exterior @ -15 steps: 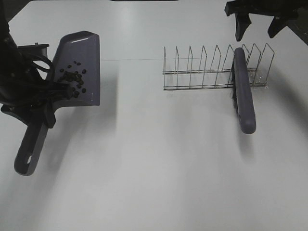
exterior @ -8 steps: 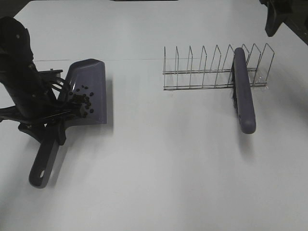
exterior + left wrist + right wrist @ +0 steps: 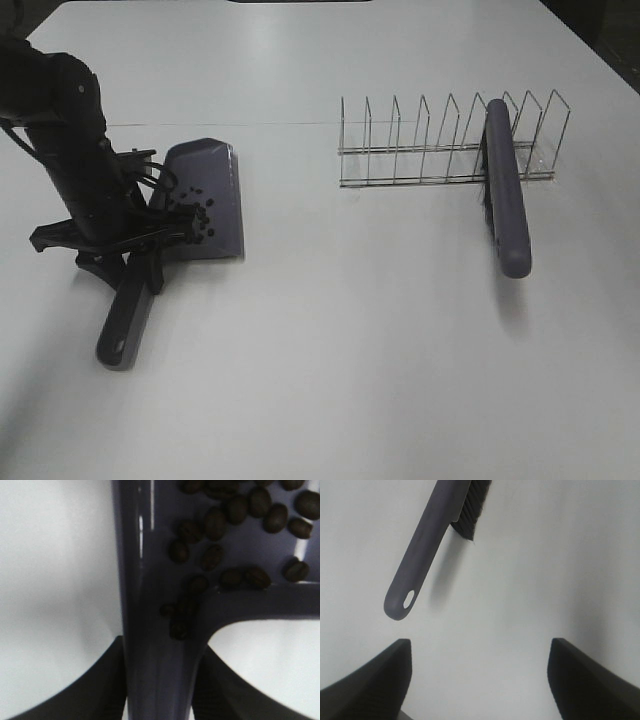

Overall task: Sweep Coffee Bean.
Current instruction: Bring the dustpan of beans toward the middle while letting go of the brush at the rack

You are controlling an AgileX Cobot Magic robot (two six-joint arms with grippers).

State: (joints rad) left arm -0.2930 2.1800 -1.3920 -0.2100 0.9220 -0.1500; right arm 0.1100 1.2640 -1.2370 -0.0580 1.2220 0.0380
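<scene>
The left gripper (image 3: pixel 159 680) pinches the purple dustpan (image 3: pixel 150 555) by its handle, with the coffee beans (image 3: pixel 215 525) in the pan just ahead of its jaws. The right gripper (image 3: pixel 479 675) is spread wide, and the brush (image 3: pixel 427 535) lies beyond it.

In the exterior high view the left arm (image 3: pixel 80 170) covers the left rim and handle neck of the dustpan (image 3: pixel 212 190), and the coffee beans (image 3: pixel 198 218) blur into dark specks. The right wrist view crops the head of the brush (image 3: pixel 427 545) and shows only the inner edges of the right gripper (image 3: pixel 480 677).
</scene>
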